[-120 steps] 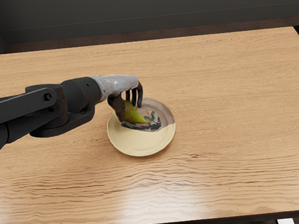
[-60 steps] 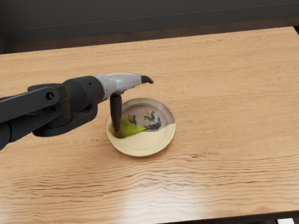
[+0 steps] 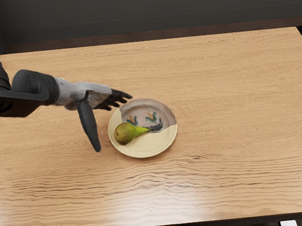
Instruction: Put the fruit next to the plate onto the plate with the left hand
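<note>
Fruit first: pear (image 3: 125,132) on its side on the plate (image 3: 144,152), fat end toward the fingers (image 3: 116,99), thin stem end pointing away from them at the painted patch. Left hand (image 3: 92,99) open, digits spread and gripping nothing. One long digit hanging down toward the table (image 3: 225,164), just outside the plate's rim, apart from the pear. No touch visible between any fingertip and the fruit. Right arm nowhere in view.

By the look of it, the release-and-clear step, with the placing itself apparently done.

To do it well:
- Raise the hand before moving it sideways, to carry the down-pointing digit above rim height and avoid clipping the plate.
- Draw back on the side away from the pear, never across it; a rounded fruit resting on its flank will likely roll at a light nudge, and the fat end lies nearest the fingers.
- Leave the digits spread and loose through the retreat; no curling close to the rim.
- Go gently, without jolting the table.
- Check afterwards for a settled pear, well inside the rim and clear of every fingertip.
</note>
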{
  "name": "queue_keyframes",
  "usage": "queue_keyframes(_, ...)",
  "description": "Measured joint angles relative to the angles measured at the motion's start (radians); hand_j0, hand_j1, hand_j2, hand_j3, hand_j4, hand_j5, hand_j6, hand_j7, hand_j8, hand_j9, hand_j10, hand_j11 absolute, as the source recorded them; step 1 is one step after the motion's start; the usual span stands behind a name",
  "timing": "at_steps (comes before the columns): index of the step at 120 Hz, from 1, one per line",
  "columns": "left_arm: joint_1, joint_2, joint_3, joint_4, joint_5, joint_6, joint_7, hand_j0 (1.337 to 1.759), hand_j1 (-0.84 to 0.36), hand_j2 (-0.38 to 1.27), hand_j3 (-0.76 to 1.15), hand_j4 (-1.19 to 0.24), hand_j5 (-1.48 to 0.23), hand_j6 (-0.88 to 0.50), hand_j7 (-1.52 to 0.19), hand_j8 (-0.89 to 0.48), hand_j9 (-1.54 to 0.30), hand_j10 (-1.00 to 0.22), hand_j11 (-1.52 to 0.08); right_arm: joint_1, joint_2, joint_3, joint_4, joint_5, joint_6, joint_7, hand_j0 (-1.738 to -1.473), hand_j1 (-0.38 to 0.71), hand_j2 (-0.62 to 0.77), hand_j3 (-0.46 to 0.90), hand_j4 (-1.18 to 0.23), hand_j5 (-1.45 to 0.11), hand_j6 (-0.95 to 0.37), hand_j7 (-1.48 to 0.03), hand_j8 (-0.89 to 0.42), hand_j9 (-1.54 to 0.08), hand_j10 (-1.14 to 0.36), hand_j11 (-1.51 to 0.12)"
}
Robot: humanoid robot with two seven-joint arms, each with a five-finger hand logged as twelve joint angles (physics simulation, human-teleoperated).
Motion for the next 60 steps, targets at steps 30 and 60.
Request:
queue_keyframes(30, 0.006, 0.176, -0.037, 0.076, -0.299, -0.129, 0.0, 1.658, 0.35, 0.0, 0.0, 0.0, 0.0, 0.0, 0.0, 0.0, 0.0, 0.0, 0.0, 0.001, 0.0, 0.0, 0.001, 0.0, 0.002, -0.001, -1.658, -0.32, 0.0, 0.0, -0.02, -0.03, -0.02, -0.03, -0.02, -0.03, -0.02, -0.03)
queue_keyframes(60, 0.028, 0.24, -0.036, 0.099, -0.423, -0.141, 0.0, 1.658, 0.35, 0.0, 0.0, 0.0, 0.0, 0.0, 0.0, 0.0, 0.0, 0.0, 0.0, 0.002, 0.0, -0.001, 0.002, 0.0, 0.004, 0.0, -1.658, -0.32, 0.0, 0.0, -0.02, -0.03, -0.02, -0.03, -0.02, -0.03, -0.02, -0.03)
